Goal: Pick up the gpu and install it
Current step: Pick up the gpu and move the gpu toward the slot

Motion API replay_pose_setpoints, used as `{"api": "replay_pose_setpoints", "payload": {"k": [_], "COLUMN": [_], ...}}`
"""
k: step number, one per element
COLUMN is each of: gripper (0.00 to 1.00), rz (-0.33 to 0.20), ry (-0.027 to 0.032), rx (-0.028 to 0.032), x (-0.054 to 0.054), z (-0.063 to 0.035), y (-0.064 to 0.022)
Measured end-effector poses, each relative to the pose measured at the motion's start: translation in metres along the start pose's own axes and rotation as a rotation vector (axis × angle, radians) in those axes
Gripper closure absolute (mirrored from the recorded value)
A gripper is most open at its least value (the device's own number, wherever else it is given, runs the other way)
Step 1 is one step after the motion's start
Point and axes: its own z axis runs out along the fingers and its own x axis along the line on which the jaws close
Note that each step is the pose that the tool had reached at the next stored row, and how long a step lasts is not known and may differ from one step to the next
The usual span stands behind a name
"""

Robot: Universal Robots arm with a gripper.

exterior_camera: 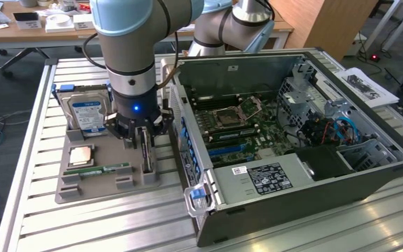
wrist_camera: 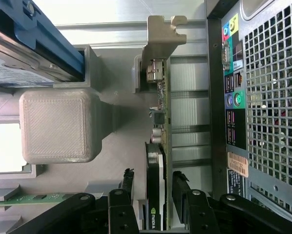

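Black gripper [wrist_camera: 153, 173] fingers [wrist_camera: 128, 184] stand spread, pinching nothing. Out past one finger, a blue-labelled silver hard drive [wrist_camera: 19, 58] sits in a grey ridged plastic holder [wrist_camera: 58, 124]. Between the fingers stands the gpu [wrist_camera: 156, 195], a thin dark card with a silvery metal bracket, on edge in that holder. Beyond the other finger rises a perforated grey metal computer case [wrist_camera: 270, 97].

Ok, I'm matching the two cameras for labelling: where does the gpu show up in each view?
Exterior view: the gpu stands on edge in the grey holder, directly under the claw.
Wrist view: the gpu sits edge-on inside the open claw and runs away from it to its metal bracket.
Shared landmark: the blue-labelled hard drive, standing in the same holder.
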Motion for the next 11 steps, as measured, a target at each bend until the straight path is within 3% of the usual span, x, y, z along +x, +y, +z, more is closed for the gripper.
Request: {"api": "replay_pose_setpoints", "payload": {"k": [9,10,11], "gripper": [0.56,0.64,0.64], "rz": [0.000,0.000,0.000], "ry": [-0.0001,-0.0001,-0.0001], "rx": [-0.0001,0.0000,0.0000], "x": [0.0000,0.0000,0.0000], "z": [0.0000,0.0000,0.0000], "y": [0.0000,0.0000,0.0000]}}
